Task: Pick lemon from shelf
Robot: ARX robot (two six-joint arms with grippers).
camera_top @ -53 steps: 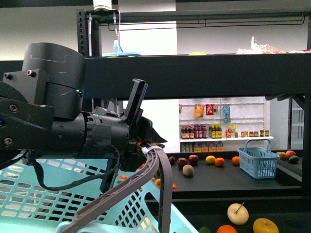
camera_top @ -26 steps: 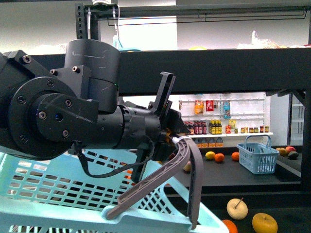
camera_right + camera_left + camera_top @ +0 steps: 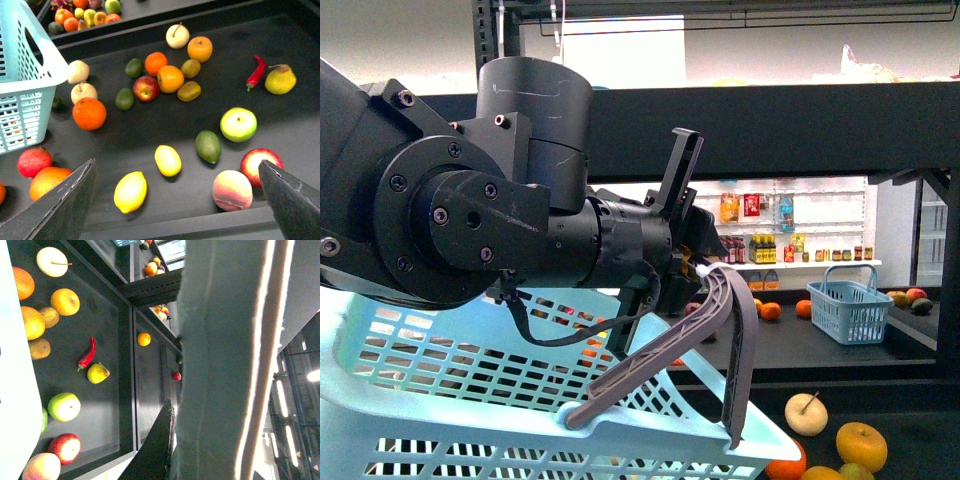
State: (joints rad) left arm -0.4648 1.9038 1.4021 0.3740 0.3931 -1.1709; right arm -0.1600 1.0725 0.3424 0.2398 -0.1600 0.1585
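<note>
Two yellow lemons [image 3: 130,191] [image 3: 168,160] lie side by side on the dark tier of the black shelf [image 3: 300,125], near its front edge. My right gripper [image 3: 177,200] hangs open above them, its dark fingers [image 3: 60,205] wide apart to either side, touching nothing. My left gripper [image 3: 705,272] is shut on the grey basket handle [image 3: 720,340] of a light blue basket [image 3: 470,400], held up in front of the shelf beam [image 3: 770,130]. In the left wrist view the grey handle [image 3: 220,365] fills most of the picture beside one dark finger [image 3: 157,450].
Around the lemons lie a peach [image 3: 232,190], a red apple [image 3: 261,166], a green apple [image 3: 238,124], a dark green fruit [image 3: 208,146], an orange [image 3: 89,113] and a red chilli [image 3: 256,71]. The light blue basket [image 3: 25,100] hangs at one side. A small blue basket [image 3: 850,310] stands on the far tier.
My left arm has swung up and to the right with the basket, so the handle now sits higher and further right. The fruit at the lower right appears higher in the picture.
</note>
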